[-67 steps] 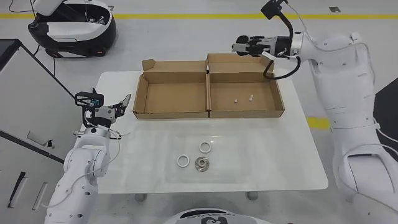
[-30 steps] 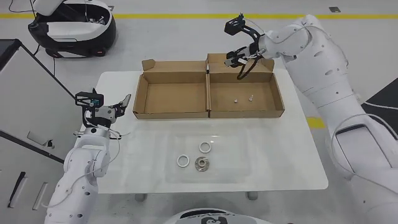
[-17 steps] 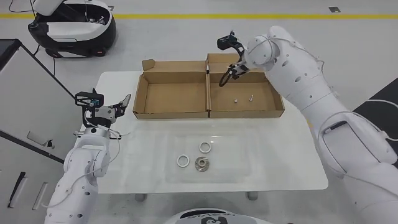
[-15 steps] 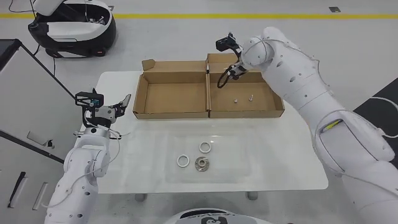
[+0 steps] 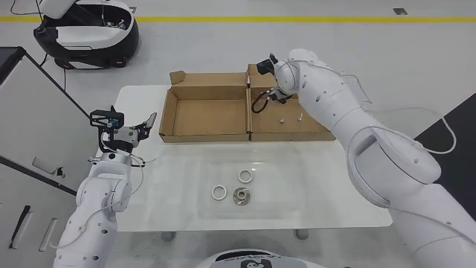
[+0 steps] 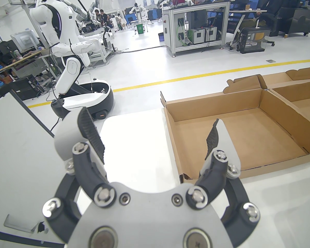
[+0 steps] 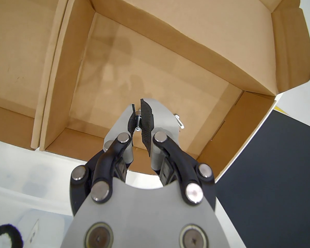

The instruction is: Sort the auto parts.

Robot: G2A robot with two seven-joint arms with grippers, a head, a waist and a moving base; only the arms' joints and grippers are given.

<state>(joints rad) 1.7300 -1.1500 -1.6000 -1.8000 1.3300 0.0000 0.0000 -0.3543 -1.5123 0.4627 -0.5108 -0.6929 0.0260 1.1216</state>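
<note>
- Step in hand, as I judge it: dropping a bolt (image 7: 137, 123) into the right box (image 7: 186, 34).
- The right gripper (image 7: 138, 107) hangs over that box's floor, its pads clenched on the bolt.
- The bolt sits between the two pads, close to their tips, with its shaft lying along the fingers and one end pointing back toward the palm.
- Two loose bolts (image 5: 300, 116) already lie on this box's floor, so it seems to be the bolt bin.
- The next move likely calls for lowering a little and parting the pads, so the bolt falls inside the walls without bouncing out.
- The left gripper (image 6: 149, 118) hovers with fingers spread wide and nothing between them, beside the left box (image 5: 165, 115).
- Still to be sorted on the table (image 5: 335, 186): two rings (image 5: 219, 192) and a flanged nut (image 5: 240, 196), close together and well apart from both boxes.
</note>
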